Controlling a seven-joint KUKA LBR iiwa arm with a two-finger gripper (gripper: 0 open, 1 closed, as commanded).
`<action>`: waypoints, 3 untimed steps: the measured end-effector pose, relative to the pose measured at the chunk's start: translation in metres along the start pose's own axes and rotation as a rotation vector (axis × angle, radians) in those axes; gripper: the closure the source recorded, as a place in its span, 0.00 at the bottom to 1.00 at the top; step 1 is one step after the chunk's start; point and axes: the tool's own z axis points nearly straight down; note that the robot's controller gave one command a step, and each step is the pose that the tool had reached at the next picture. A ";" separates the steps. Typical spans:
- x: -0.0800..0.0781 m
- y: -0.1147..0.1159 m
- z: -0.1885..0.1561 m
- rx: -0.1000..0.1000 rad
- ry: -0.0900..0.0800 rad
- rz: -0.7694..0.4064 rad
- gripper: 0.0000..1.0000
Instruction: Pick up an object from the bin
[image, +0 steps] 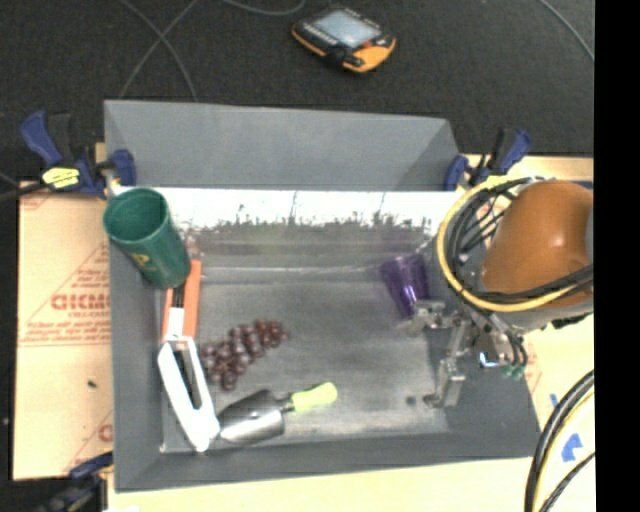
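- A single camera looks down on the grey bin (280, 150) from above, tilted somewhat, so the far wall shows as a broad face.
- It stands far enough back to take in the whole bin and some dark surface (200, 50) beyond.
- The arm (535, 240) sits at the frame's right edge.

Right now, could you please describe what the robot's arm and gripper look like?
The wrist wears a rounded, glossy orange cover, ringed by looping black cables and one yellow cable. Beyond it, the gripper is a slim assembly of bare grey metal, with small blue and green bits at its base.
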 end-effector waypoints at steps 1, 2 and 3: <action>-0.002 0.000 -0.004 0.001 -0.008 -0.005 0.00; -0.024 0.089 0.109 -0.001 -0.005 -0.216 0.00; 0.006 0.092 0.041 0.004 -0.010 -0.235 0.00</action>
